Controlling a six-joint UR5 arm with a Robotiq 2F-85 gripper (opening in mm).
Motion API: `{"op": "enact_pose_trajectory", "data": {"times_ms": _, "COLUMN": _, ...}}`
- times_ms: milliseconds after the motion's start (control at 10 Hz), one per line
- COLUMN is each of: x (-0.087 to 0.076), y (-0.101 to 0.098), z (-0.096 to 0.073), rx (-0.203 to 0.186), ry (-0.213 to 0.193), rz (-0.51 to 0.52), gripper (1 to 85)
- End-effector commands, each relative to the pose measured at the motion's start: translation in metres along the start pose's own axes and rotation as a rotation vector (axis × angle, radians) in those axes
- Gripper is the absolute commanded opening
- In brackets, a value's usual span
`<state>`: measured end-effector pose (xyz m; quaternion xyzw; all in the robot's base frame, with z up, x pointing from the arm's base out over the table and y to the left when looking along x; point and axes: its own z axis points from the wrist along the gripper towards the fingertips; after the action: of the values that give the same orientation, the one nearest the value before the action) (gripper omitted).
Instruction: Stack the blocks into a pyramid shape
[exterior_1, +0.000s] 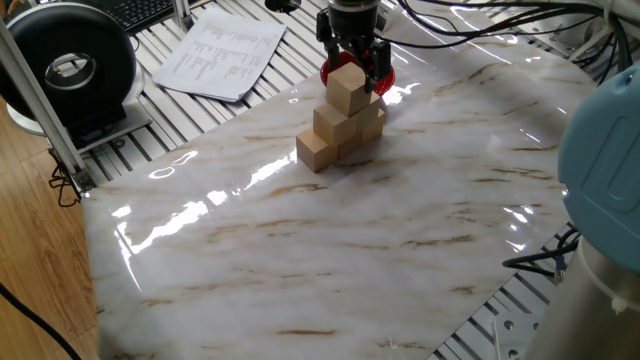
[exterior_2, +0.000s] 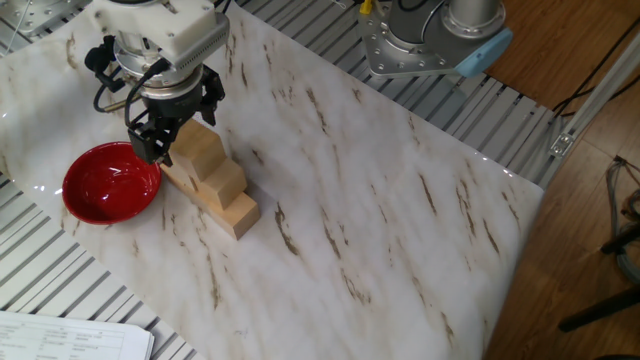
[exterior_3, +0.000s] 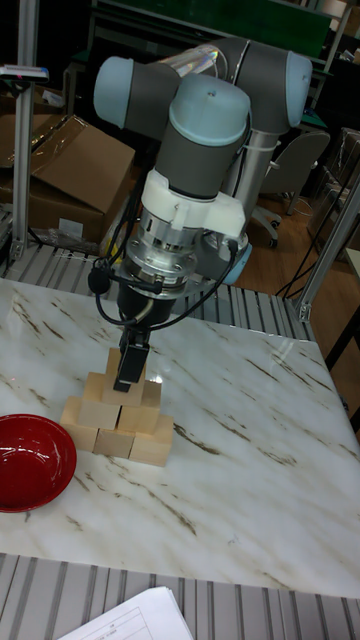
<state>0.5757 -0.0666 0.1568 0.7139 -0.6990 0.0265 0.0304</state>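
A white marble-patterned table (exterior_1: 380, 230) carries a stepped pyramid of tan blocks (exterior_1: 340, 125) directly beneath the pincer (exterior_1: 352, 62), with a red bowl (exterior_2: 110, 182) just beside the pincer, touching neither.

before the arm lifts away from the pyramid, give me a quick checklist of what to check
1. Top block sits on the two-block middle row: ok, it looks level and centred.
2. Gripper let go of the top block: cannot tell; the fingers flank the block, any gap is too small to judge.
3. Bottom row of three blocks on the table: ok.
4. Red bowl apart from the stack: ok, it sits beside the stack, not touching in this view.
5. Path straight up: ok, nothing above but the arm itself.
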Motion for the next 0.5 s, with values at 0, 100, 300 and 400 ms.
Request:
{"op": "enact_pose_trajectory", "data": {"times_ms": 0, "x": 0.002, "y": -0.001, "z": -0.011, "rx": 0.013, "ry": 0.008, "rz": 0.013, "gripper": 85.0}}
{"op": "enact_pose_trajectory", "data": {"times_ms": 100, "x": 0.009, "y": -0.002, "z": -0.016, "rx": 0.017, "ry": 0.04, "rz": 0.014, "gripper": 85.0}}
{"op": "enact_pose_trajectory", "data": {"times_ms": 300, "x": 0.012, "y": -0.004, "z": -0.024, "rx": 0.024, "ry": 0.075, "rz": 0.02, "gripper": 85.0}}
{"op": "enact_pose_trajectory", "data": {"times_ms": 400, "x": 0.009, "y": -0.005, "z": -0.023, "rx": 0.026, "ry": 0.073, "rz": 0.034, "gripper": 85.0}}
